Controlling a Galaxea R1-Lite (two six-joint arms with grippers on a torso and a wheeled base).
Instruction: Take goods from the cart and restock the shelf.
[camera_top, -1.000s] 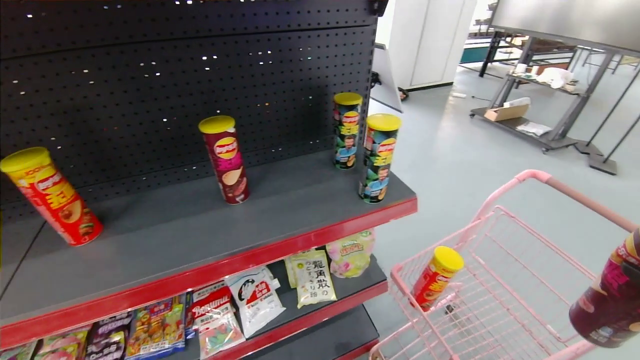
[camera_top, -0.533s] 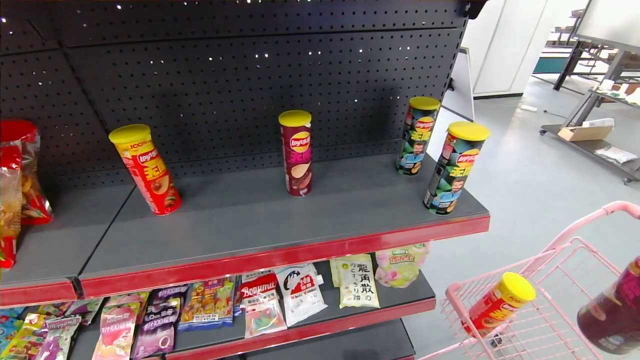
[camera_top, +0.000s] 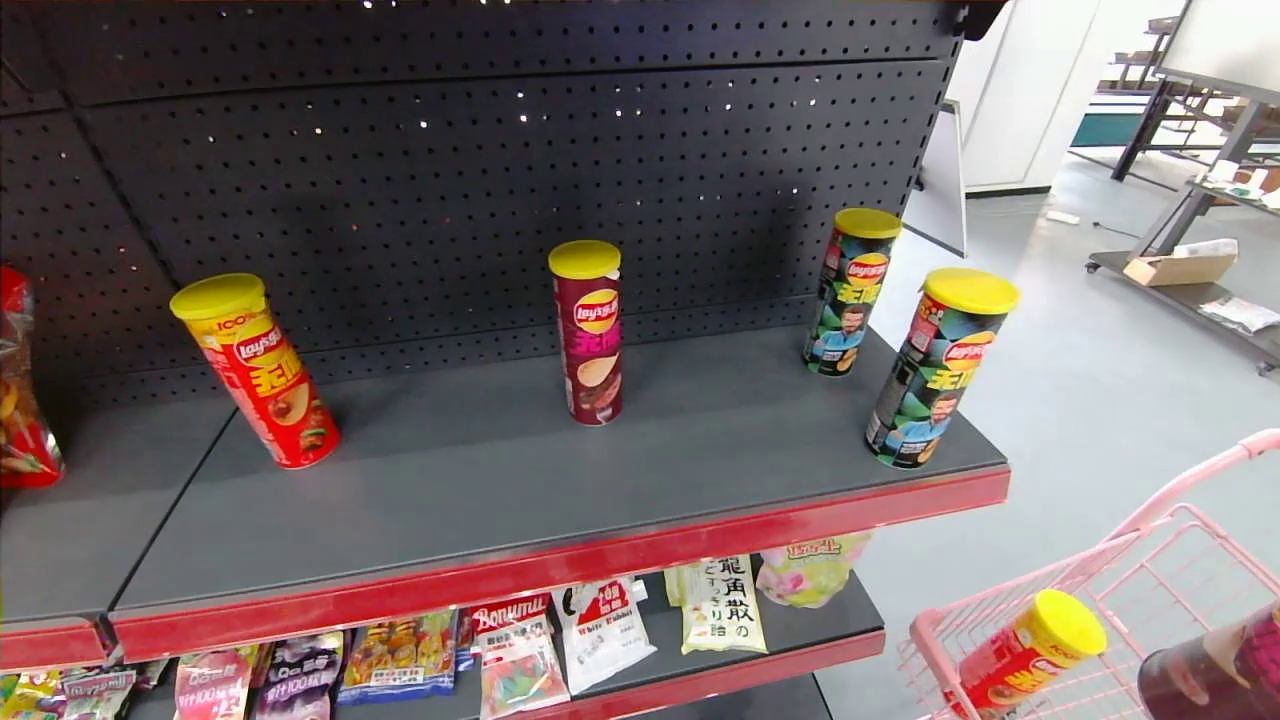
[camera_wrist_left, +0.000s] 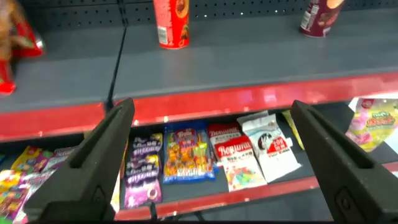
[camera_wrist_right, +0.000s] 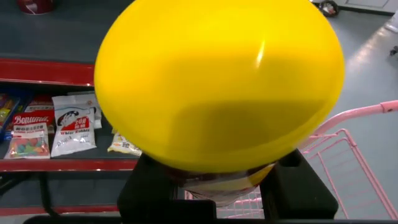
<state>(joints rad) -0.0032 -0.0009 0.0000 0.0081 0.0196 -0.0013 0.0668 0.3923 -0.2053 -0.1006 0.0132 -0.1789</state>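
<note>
Maroon chip can (camera_top: 1215, 665) is clamped in my right hand (camera_wrist_right: 224, 190), with the fingers closed on its body and its yellow lid (camera_wrist_right: 217, 81) facing the wrist camera. I'm holding it over the pink cart (camera_top: 1180, 495), off the right end of the shelf (camera_top: 500, 480). One red cart can (camera_top: 1020, 650) leans tilted inside the cart against the wire wall. My left hand (camera_wrist_left: 211, 165) is spread wide with nothing in it, facing the shelf's red front edge. Up on the shelf I count four cans standing. There's a red shelf can (camera_top: 255, 370) toward the left end and a second maroon can (camera_top: 590, 335) about midway along, nearer the back wall. A patterned back can (camera_top: 850, 290) stands at the back right, and a patterned front can (camera_top: 940, 365) sits by the front right corner. Snack bags (camera_top: 600, 625) line the lower shelf underneath.
</note>
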